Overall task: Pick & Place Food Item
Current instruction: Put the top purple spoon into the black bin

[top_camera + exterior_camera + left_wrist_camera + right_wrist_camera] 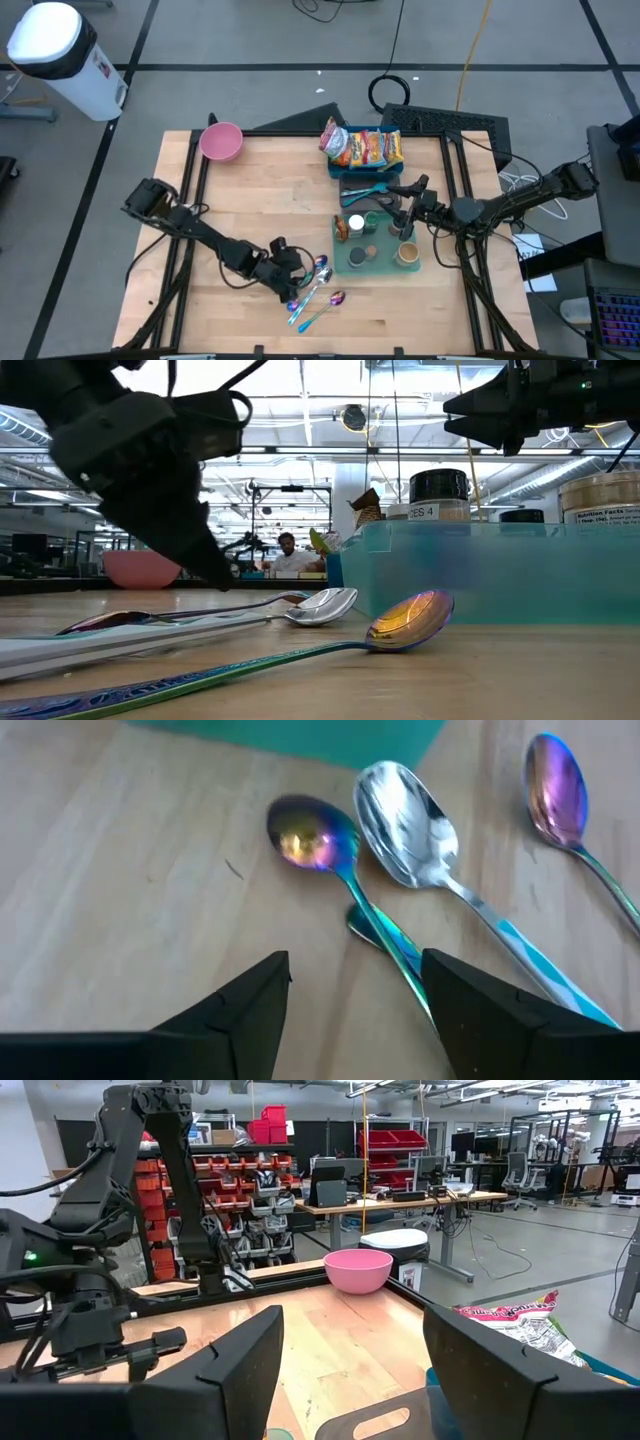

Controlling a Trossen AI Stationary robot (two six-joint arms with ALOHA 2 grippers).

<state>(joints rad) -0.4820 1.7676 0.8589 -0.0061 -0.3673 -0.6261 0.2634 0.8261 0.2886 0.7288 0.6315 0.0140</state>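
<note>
Pale wooden table (260, 200) on a black frame, over a grey floor crossed by dark tape lines. Beyond the far left corner, a white bin (55, 45); behind the far edge, a black keyboard (440, 120) and a coiled cable (392, 92). Around it, a workshop with shelves of red boxes (270, 1125), desks with screens, and a seated person (288, 555) far off in the low view. At the far edge toward the left, a pink bowl (221, 141), standing alone. At the far edge near the middle, a blue basket (336, 170) holding the snack packets (365, 148), bright orange and yellow, packed side by side and well apart from both arms. Just nearer than the basket, a green tray (385, 268) with several jars (407, 255), lids dark, white and tan. Left gripper (297, 284) low over the near middle of the table, fingers spread wide with nothing between them, right beside four spoons, among them a rainbow spoon (310, 832), a silver spoon (405, 825) and a purple spoon (556, 788), bowls toward the tray, the rainbow one's handle running under one finger's edge. Right gripper (402, 212) raised over the tray's jars, fingers likewise apart and empty, pointing across the table toward the bowl. Between the left gripper and the packets, the whole tray.
</note>
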